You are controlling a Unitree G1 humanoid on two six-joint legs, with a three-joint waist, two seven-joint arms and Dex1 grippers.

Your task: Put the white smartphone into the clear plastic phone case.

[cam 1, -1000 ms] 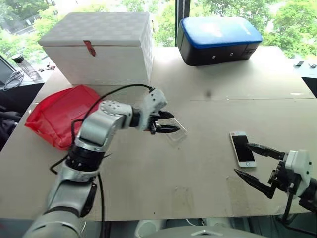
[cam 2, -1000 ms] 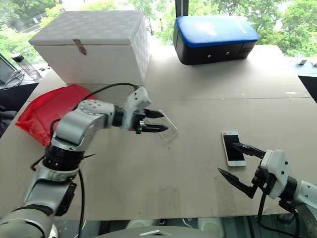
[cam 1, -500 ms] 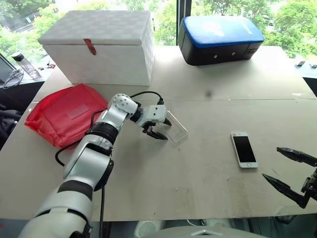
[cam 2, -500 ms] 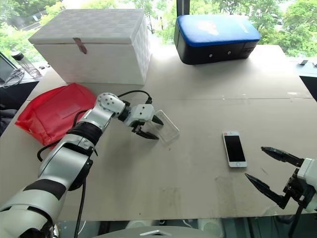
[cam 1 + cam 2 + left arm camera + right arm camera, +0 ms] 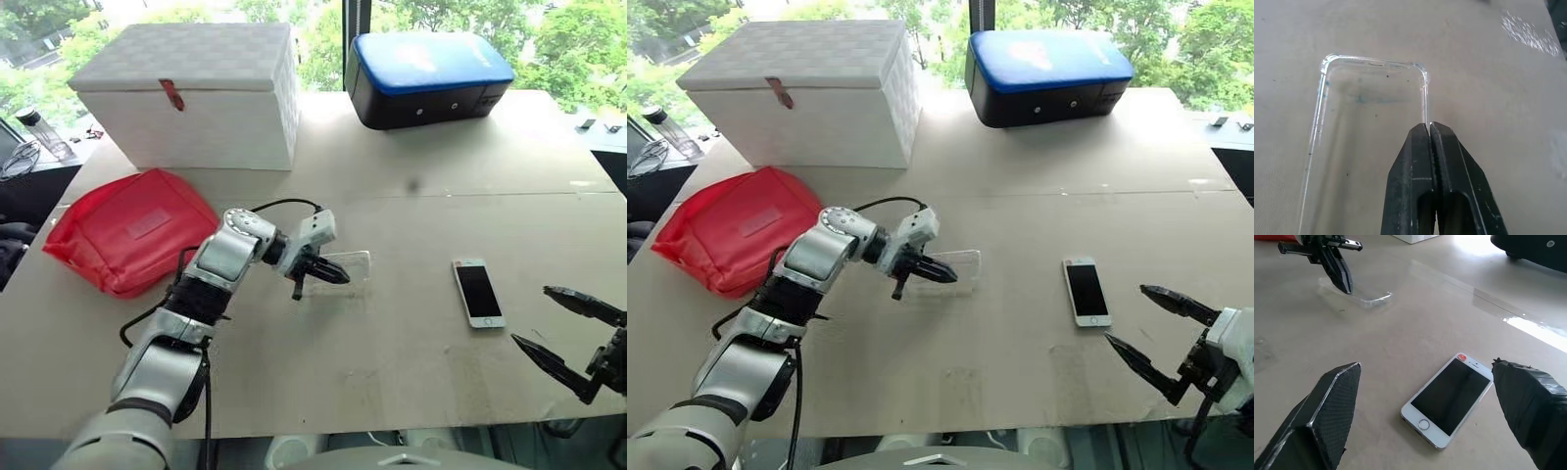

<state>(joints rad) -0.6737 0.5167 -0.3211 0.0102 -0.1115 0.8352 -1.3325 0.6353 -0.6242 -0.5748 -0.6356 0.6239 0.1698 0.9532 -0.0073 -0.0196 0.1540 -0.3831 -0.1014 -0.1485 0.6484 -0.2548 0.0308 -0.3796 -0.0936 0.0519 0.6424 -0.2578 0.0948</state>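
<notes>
Left gripper (image 5: 333, 276) pinches clear plastic phone case (image 5: 345, 269) rim, frame centre; white smartphone (image 5: 479, 292) uninserted at right; right gripper (image 5: 563, 328) jaws wide

The left gripper's (image 5: 333, 276) fingers (image 5: 1420, 161) are covering part of the clear plastic phone case's (image 5: 1371, 98) long edge; the case's near end is running off the left wrist view.

Left hand (image 5: 331, 275): closed on the long edge of the clear case (image 5: 345, 269).
White smartphone (image 5: 478, 292): laid flat on the table (image 5: 411, 343).
Right hand (image 5: 565, 330): fingers spread, near the smartphone.
</notes>
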